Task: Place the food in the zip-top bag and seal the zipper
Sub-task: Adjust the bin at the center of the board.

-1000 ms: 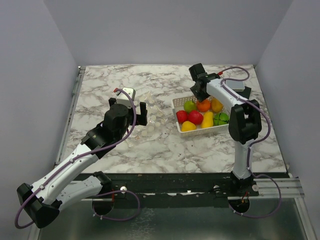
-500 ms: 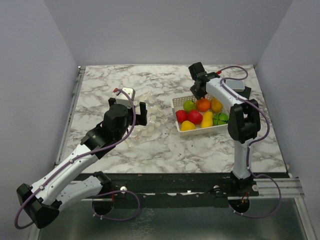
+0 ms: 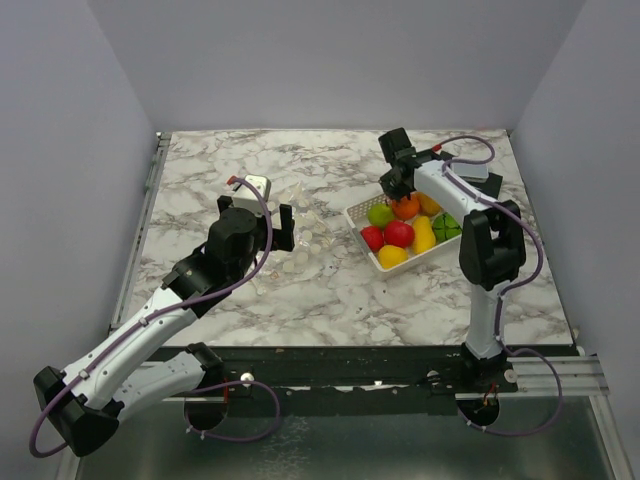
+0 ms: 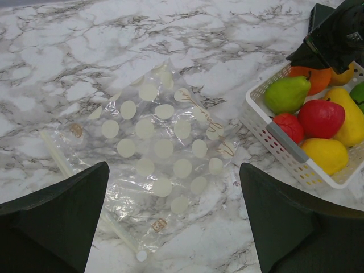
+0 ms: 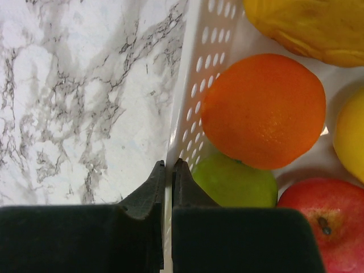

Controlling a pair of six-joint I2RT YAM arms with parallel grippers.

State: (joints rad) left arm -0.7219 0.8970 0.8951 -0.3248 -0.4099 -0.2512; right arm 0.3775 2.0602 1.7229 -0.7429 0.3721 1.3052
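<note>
Several toy fruits (image 3: 400, 234) sit in the white basket (image 4: 278, 145), whose perforated wall the right gripper (image 5: 168, 168) pinches beside the orange (image 5: 264, 111). Left gripper (image 4: 173, 199) hangs wide open over the flat zip-top bag (image 4: 165, 153) nearby.

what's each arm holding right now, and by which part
Right gripper pinches the white basket by its perforated side wall; left gripper holds nothing.
</note>
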